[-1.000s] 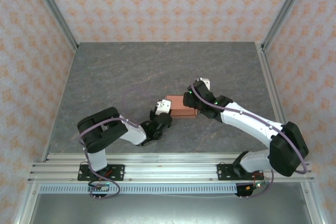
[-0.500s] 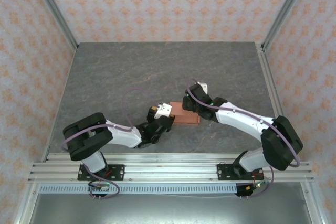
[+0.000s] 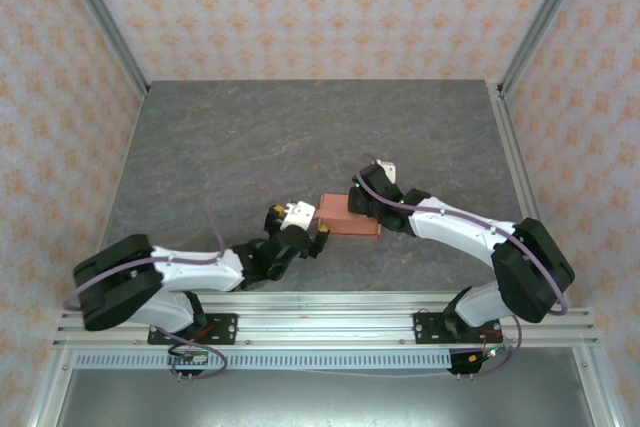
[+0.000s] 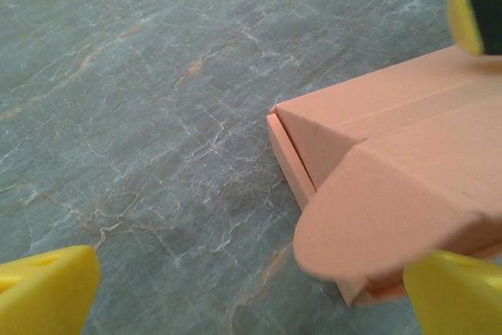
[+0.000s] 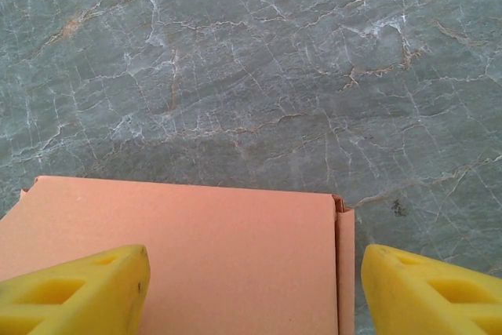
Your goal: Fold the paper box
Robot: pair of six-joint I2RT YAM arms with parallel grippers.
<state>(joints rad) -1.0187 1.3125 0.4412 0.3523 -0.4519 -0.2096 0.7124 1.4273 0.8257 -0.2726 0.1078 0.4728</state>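
Box point(image 3: 347, 217) lies on the grey table point(image 3: 250, 137), about midway between left and right and towards the near edge, between the two arms; it is salmon-orange card, shallow and rectangular; from above its long sides run left to right with a slight tilt

Left gripper point(image 3: 322, 231) sits low at the box's left end, reaching in from the near left; in the left wrist view the left gripper point(image 4: 251, 296) has its jaws spread wide, one yellow fingertip point(image 4: 43, 288) well clear over bare table, the other right at the box's corner; the box point(image 4: 392, 154) shows a rounded flap folded over its end, with a thin edge of card showing along its side at the base; nothing is clamped between these jaws

Right gripper point(image 3: 352, 207) comes in from the right and hangs over the box's far right part; in the right wrist view the right gripper point(image 5: 251, 296) has its jaws parted, gripping nothing; one finger point(image 5: 74, 288) stands over the flat top of the box point(image 5: 196, 241), the other just past the box's edge over table; whether either finger touches the card I cannot tell
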